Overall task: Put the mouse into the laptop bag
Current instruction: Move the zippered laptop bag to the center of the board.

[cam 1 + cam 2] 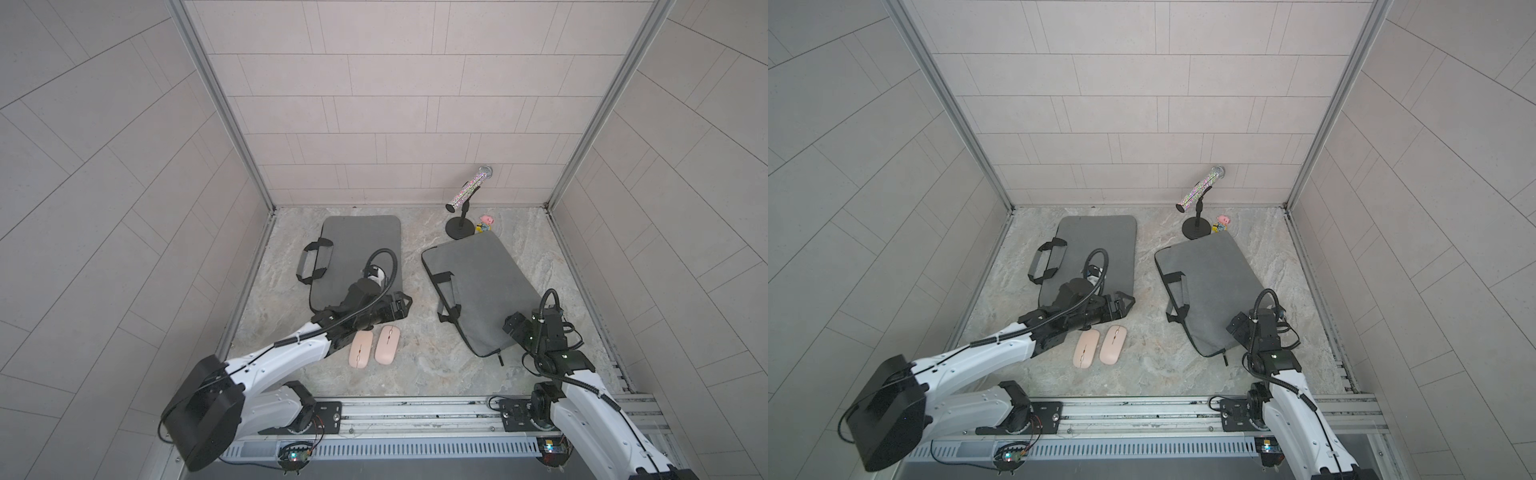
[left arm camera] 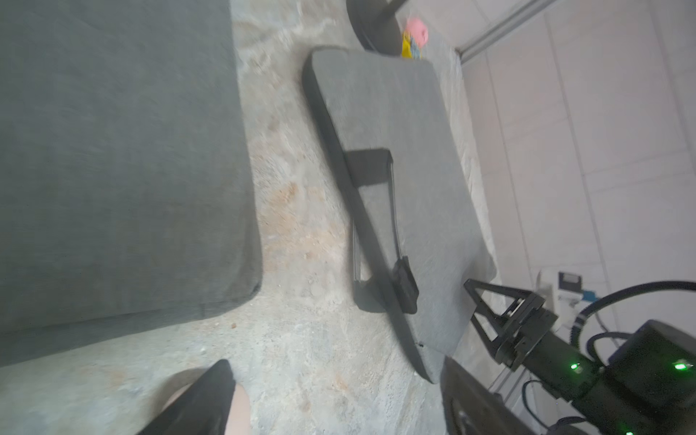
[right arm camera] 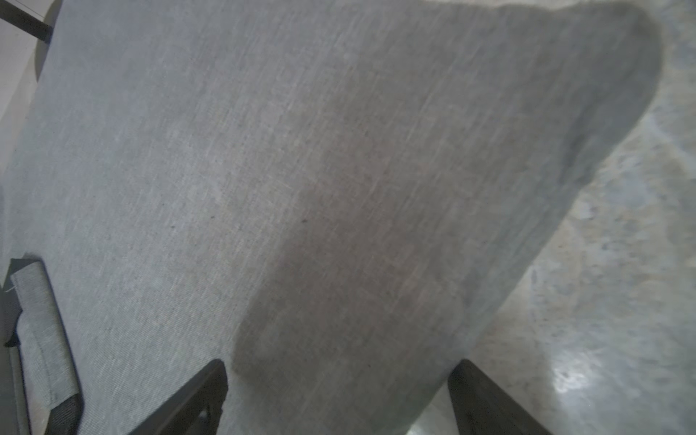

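Observation:
Two pink mice lie side by side on the stone floor near the front, one mouse (image 1: 360,350) (image 1: 1086,348) left of the other mouse (image 1: 387,345) (image 1: 1113,345). Behind them lie two grey laptop bags: the left bag (image 1: 361,245) (image 1: 1100,241) (image 2: 113,169) and the slanted right bag (image 1: 473,286) (image 1: 1208,282) (image 2: 395,169) (image 3: 263,188). My left gripper (image 1: 405,305) (image 1: 1124,303) (image 2: 337,363) hovers open just beyond the mice, by the left bag's near corner, nothing between its fingers. My right gripper (image 1: 512,326) (image 1: 1236,326) (image 3: 339,363) stands open over the right bag's near corner.
A glittery microphone (image 1: 469,189) on a black stand (image 1: 460,229) and a small pink-and-yellow toy (image 1: 485,222) sit at the back right, touching the right bag's far edge. Tiled walls close in three sides. A metal rail (image 1: 415,409) runs along the front.

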Controlling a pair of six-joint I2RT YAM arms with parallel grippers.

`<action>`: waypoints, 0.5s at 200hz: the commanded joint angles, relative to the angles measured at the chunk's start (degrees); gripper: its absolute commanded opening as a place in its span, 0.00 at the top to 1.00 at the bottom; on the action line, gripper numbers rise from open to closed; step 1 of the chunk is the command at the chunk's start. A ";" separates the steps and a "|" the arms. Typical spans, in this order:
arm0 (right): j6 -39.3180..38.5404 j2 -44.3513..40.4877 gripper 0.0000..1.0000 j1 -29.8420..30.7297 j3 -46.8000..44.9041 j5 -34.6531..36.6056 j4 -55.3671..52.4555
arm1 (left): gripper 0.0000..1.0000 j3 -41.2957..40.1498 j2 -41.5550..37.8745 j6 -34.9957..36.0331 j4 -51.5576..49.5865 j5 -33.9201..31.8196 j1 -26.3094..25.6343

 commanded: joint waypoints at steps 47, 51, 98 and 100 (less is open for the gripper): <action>7.77 7.58 0.05 17.57 -0.69 3.26 12.00 | 0.15 3.69 7.35 -0.34 4.21 -7.19 -5.10; 8.09 8.36 0.05 18.42 -0.51 3.06 12.65 | 0.15 3.46 7.02 -0.35 4.22 -7.68 -5.24; 8.12 14.67 0.08 27.17 2.93 7.20 14.86 | 0.15 0.00 1.86 -0.44 1.37 -12.41 -7.86; 8.02 14.67 0.09 27.35 2.98 7.28 14.77 | 0.15 -0.17 1.70 -0.44 1.37 -12.47 -7.86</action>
